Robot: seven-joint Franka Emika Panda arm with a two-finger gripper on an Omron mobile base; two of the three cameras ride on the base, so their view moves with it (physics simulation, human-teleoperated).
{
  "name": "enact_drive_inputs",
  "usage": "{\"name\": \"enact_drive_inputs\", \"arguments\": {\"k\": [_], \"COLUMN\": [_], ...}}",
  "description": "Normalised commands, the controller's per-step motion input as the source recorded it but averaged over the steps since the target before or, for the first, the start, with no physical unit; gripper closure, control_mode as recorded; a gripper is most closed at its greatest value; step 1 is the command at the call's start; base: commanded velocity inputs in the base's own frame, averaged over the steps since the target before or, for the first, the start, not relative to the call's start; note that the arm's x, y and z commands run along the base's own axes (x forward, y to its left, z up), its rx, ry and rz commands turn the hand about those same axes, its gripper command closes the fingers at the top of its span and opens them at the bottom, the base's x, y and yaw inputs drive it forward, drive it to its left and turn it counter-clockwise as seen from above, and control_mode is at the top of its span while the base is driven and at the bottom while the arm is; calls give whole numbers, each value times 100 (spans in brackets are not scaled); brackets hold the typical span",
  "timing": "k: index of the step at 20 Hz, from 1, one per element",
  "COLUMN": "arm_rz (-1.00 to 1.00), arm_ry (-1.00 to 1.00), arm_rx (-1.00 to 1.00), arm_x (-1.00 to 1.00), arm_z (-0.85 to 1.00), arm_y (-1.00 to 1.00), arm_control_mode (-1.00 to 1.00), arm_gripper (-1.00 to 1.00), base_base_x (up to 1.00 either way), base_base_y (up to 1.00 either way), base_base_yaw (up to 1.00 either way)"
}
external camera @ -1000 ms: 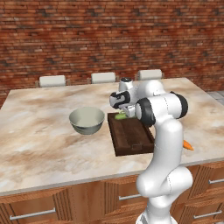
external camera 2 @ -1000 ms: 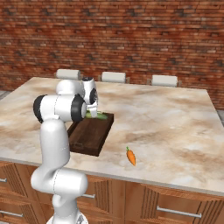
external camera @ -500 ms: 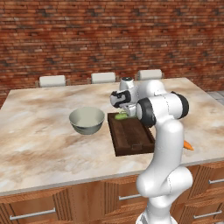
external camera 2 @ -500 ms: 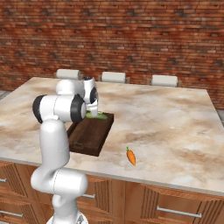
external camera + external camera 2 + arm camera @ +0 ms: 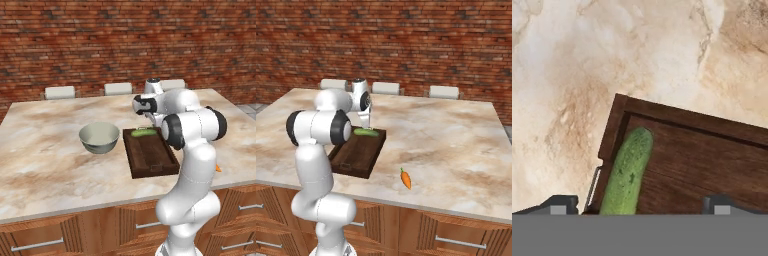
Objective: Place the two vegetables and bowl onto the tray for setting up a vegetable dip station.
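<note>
- Hand view: the cucumber lies inside the tray by its far short rim, between the spread fingers, which hold nothing.
- The bowl sits on the bench left of the tray.
- The carrot lies right of the tray, near the front edge.

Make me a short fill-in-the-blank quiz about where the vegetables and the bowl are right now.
1. The cucumber lies inside the ____.
2. The carrot lies on the ____, apart from the tray.
3. The bowl holds ____.
4. The end effector above the cucumber is ____.

Answers: tray; counter; nothing; open
</note>
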Motion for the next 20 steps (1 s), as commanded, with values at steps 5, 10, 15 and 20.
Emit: {"name": "enact_drive_inputs", "arguments": {"k": [5, 10, 15, 20], "arm_rz": [-25, -29, -31, -31], "arm_ry": [1, 0, 0, -1], "arm_rx": [3, 7, 5, 0], "arm_x": [-61, -72, -74, -58], "arm_z": [38, 16, 0, 0], "arm_y": [-43, -51, -49, -38], "arm_control_mode": [-100, -100, -100, -100], "arm_gripper": [-100, -100, -100, -100], "base_base_x": [0, 0, 0, 0], "base_base_y": [0, 0, 0, 0], "base_base_yaw": [0, 0, 0, 0]}}
